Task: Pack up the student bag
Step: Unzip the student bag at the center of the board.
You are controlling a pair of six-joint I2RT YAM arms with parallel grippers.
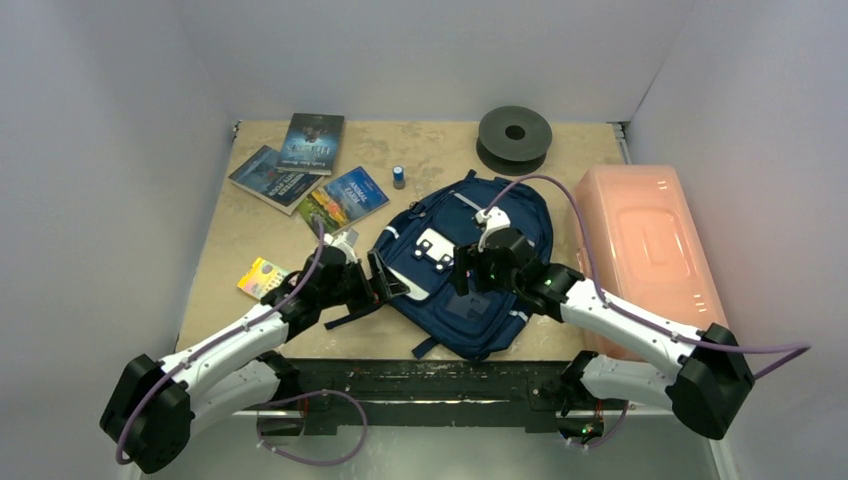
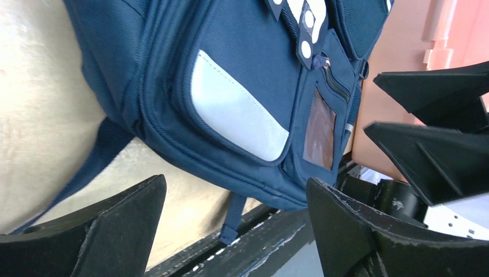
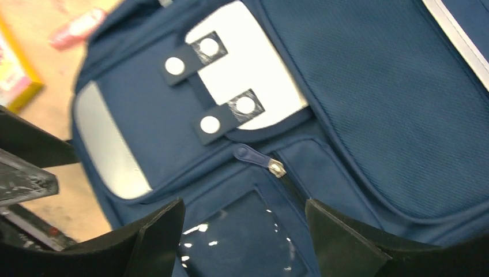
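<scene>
Tan tabletop, student bag, left fingers and right fingers spread, empty.

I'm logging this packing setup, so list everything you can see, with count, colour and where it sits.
student bag: one, navy with white patches, table centre
books: three, blue and colourful covers, far left
small box: one, yellow, left of the bag
small cylinder: one, blue, just beyond the bag
spool: one, dark grey, far edge
plastic box: one, translucent pink, right of the bag
table: one, tan
left end effector: one, black, open, at the bag's left side
right end effector: one, black, open, over the bag's front pocket
</scene>
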